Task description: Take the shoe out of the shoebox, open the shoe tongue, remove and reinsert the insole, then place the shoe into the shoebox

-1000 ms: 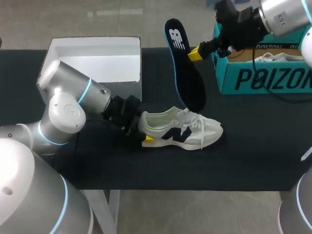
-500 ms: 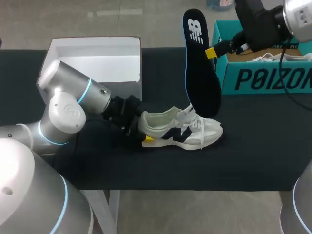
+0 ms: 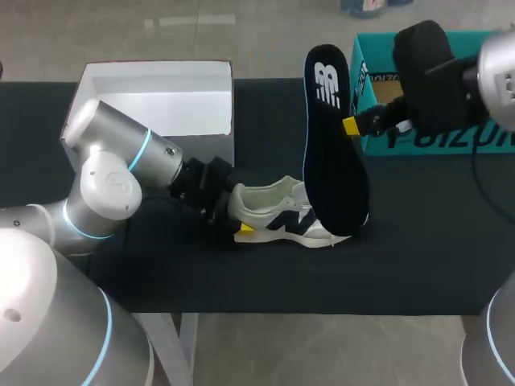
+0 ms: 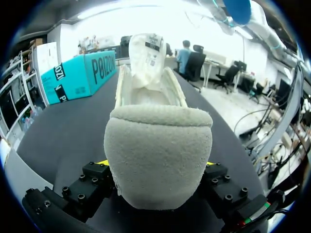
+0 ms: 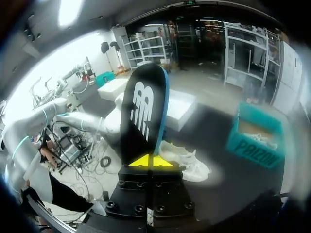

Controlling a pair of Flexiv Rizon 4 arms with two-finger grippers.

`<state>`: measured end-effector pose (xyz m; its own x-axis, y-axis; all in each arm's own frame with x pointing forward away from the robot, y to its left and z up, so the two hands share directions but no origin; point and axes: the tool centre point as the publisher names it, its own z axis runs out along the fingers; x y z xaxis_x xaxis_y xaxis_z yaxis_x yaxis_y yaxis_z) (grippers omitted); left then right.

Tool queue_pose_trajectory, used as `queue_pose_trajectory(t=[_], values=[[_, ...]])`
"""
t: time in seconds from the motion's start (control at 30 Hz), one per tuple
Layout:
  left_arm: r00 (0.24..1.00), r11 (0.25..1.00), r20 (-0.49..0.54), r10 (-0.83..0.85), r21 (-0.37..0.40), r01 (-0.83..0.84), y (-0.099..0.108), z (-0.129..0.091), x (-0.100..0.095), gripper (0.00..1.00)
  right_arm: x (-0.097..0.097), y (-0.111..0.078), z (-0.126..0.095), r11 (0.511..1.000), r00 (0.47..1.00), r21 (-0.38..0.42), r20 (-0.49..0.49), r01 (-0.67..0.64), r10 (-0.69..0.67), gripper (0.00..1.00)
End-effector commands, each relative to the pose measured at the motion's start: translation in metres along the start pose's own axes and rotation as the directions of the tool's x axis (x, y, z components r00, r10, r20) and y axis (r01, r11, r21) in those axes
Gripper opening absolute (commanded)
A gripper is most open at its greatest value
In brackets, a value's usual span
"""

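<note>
Rounded silver-grey shells with glowing blue joint rings on left arm (image 3: pixel 113 185); black wrist housing on right arm (image 3: pixel 438 76), black cable at three o'clock. Black screw-studded finger blocks (image 4: pixel 80 190), yellow fingertips (image 5: pixel 141 161).

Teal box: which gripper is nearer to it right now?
Right. The right gripper, shut on the insole, is beside the teal box's front corner; the left gripper, shut on the heel of the shoe, is far off by the white box.

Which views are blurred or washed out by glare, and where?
Head view: the right end effector is motion-smeared, the shoe and lettering on the teal shoebox crisp. Left wrist view: glare whitens the room beyond the shoe's tongue. Right wrist view: glare beside the insole.
</note>
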<state>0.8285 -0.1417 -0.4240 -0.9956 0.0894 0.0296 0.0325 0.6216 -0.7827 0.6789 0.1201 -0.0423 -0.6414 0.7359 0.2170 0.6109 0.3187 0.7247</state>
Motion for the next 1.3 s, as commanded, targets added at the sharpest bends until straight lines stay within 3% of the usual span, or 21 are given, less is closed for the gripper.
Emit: queue_pose_trajectory(t=[0.03, 0.2, 0.33, 0.83, 1.3], values=[[1.000, 1.000, 0.000, 0.001, -0.001, -0.001, 0.001, 0.001, 0.000, 0.00, 0.009, -0.016, -0.004, 0.995, 0.996, -0.092, 0.072, -0.048, 0.054, 0.00], [1.000, 1.000, 0.000, 0.001, -0.001, -0.001, 0.001, 0.001, 0.000, 0.00, 0.014, -0.014, -0.001, 0.987, 0.995, -0.137, 0.042, -0.084, 0.090, 0.00], [1.000, 1.000, 0.000, 0.001, -0.001, -0.001, 0.001, 0.001, 0.000, 0.00, 0.021, -0.009, 0.005, 0.989, 0.997, -0.137, -0.057, -0.061, 0.053, 0.00], [1.000, 1.000, 0.000, 0.001, -0.001, -0.001, 0.001, 0.001, 0.000, 0.00, 0.021, -0.009, 0.005, 0.989, 0.997, -0.137, -0.057, -0.061, 0.053, 0.00], [1.000, 1.000, 0.000, 0.001, -0.001, -0.001, 0.001, 0.001, 0.000, 0.00, 0.009, 0.010, 0.028, 0.994, 0.998, -0.109, -0.055, -0.021, 0.015, 0.00]])
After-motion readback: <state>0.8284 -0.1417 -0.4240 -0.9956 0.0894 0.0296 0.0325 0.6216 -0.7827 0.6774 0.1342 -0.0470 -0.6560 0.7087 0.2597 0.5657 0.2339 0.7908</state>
